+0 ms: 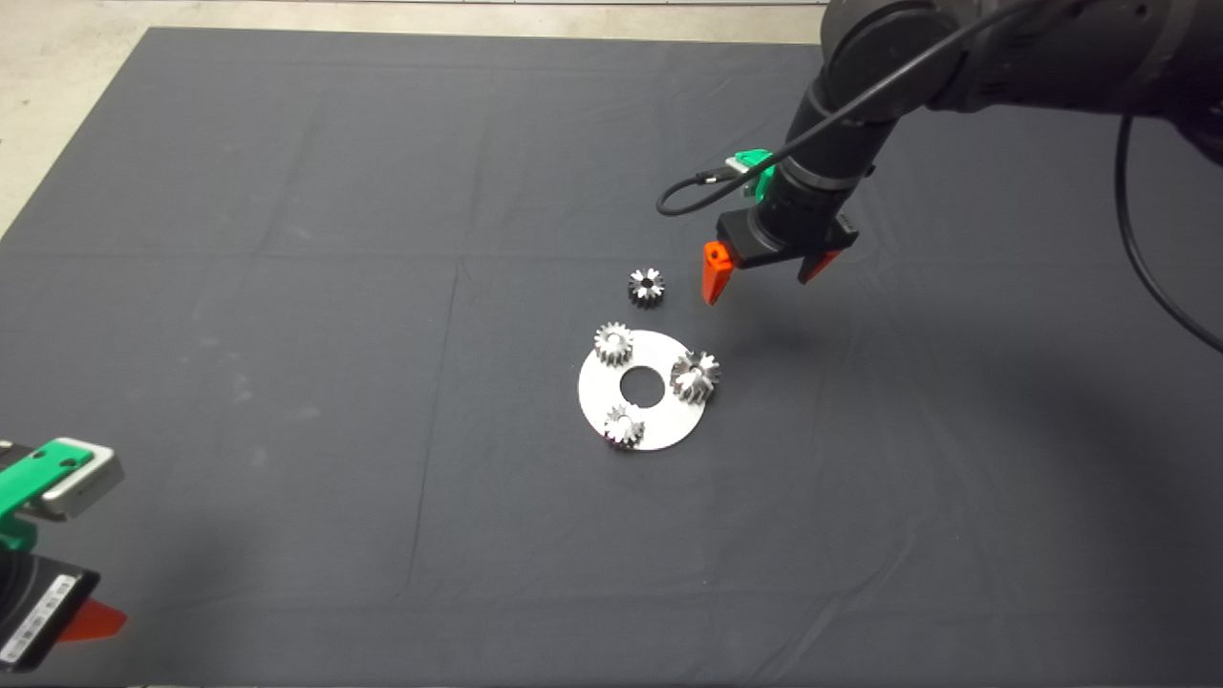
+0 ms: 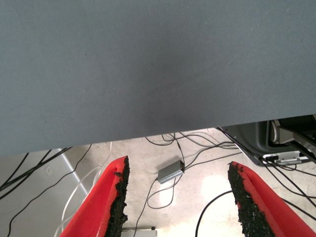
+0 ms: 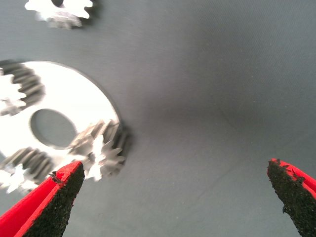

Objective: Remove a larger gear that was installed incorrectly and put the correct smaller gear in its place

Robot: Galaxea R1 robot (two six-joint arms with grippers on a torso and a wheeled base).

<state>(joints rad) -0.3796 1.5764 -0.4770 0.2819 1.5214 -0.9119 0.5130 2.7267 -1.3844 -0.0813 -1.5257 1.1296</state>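
on dark mat [image 1: 287, 287], larger gear [image 1: 695, 376] lies near open right claw [image 1: 761, 272].

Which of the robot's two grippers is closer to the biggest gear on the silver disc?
The right gripper hangs open just above and beside the larger gear. The left gripper waits at the mat's near corner, far away.

Dark mat [image 1: 287, 287] on the table, silver ring plate [image 1: 659, 420] near its centre, smaller gear [image 1: 646, 286] just beyond at 12 o'clock

mat [image 1: 287, 191]: dark, creased | floor [image 1: 57, 57]: pale | cables [image 2: 197, 148] on floor
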